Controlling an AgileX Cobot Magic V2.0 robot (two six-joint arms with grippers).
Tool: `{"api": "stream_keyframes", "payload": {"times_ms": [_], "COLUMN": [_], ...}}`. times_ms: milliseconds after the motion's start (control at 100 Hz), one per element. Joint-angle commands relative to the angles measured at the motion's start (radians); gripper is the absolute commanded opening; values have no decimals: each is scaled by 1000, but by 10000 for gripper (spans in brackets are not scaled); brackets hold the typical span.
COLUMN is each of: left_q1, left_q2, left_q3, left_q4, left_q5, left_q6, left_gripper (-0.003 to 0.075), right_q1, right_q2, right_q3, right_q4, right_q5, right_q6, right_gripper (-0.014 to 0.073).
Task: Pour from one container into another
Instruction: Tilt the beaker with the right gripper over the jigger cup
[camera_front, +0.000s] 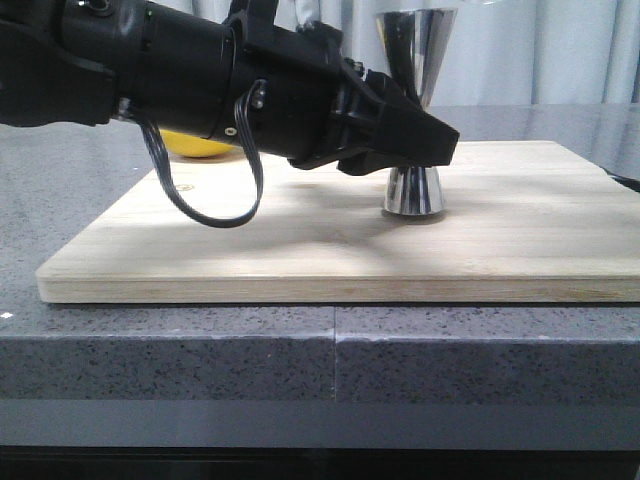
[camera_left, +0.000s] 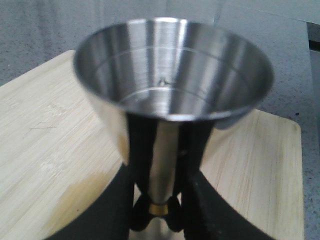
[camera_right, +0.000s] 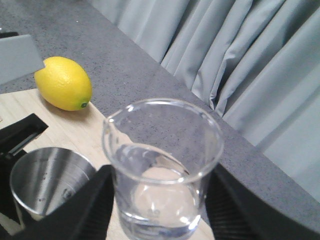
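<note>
Grey speckled stone counter (camera_front: 200, 345), pale grey pleated curtains (camera_right: 240, 65) behind, soft even light

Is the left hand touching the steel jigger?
Touching. The left wrist view shows the left hand with its black fingers pressed against the jigger just above its gold waist.

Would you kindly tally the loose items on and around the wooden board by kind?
Glass beaker: 1
Steel jigger: 1
Lemon: 1
Total: 3

Glossy steel jigger (camera_left: 170, 95), clear glass beaker (camera_right: 162, 170), matt wooden board (camera_front: 300, 240).
</note>
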Motion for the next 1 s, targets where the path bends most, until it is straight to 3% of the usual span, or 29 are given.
{"api": "stream_keyframes", "payload": {"times_ms": [0,990], "left_q1": [-2,-2], "left_q2": [-57,-57], "left_q3": [-31,-31], "left_q4": [-19,67], "left_q5": [-81,-128], "left_q6": [-14,-64], "left_gripper": [-21,-21], "right_q1": [3,3], "right_q2": [-25,-25], "right_q3": [-38,-51], "right_q4": [-24,-208], "right_q5": [-77,-53], "right_q6": [-7,-7], "right_gripper": [303,303]}}
